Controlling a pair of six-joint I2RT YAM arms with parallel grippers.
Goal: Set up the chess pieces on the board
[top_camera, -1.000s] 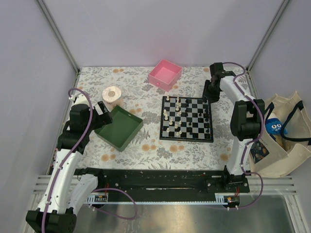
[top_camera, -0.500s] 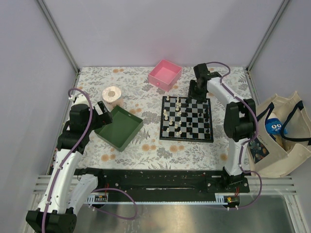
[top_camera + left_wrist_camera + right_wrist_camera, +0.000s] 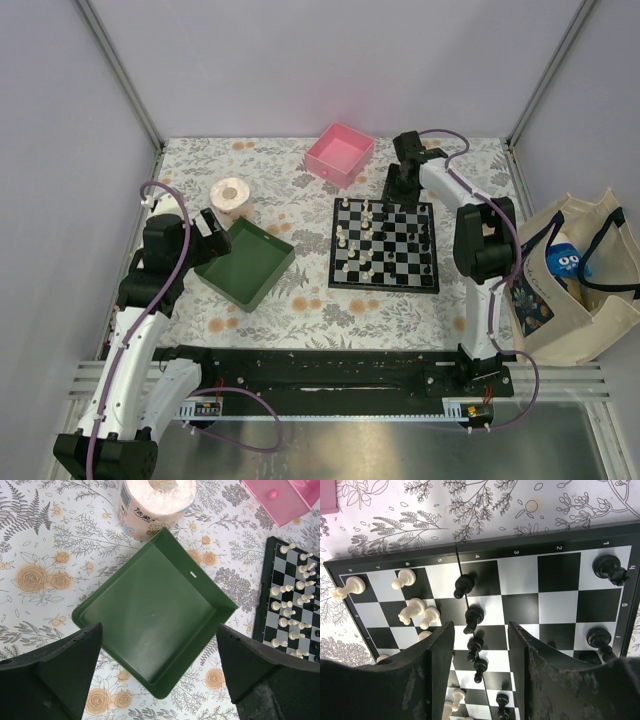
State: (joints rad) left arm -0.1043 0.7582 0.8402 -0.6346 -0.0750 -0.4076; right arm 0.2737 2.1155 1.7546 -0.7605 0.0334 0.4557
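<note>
Hovering at the far edge of the board (image 3: 590,536), right gripper (image 3: 480,627) has jaws apart, nothing held; black chess pieces (image 3: 473,616) stand under the gap. Board rim numerals (image 3: 516,553) read 8 to 1; left gripper (image 3: 159,630) spread wide, left of the board.

Bright even light, soft faint shadows, board (image 3: 519,575) sharp — right tool (image 3: 480,630) dark, slightly blurred

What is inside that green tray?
Nothing visible: the green tray has a bare floor with one small pale mark. The left gripper covers only a sliver of its edge.
</note>
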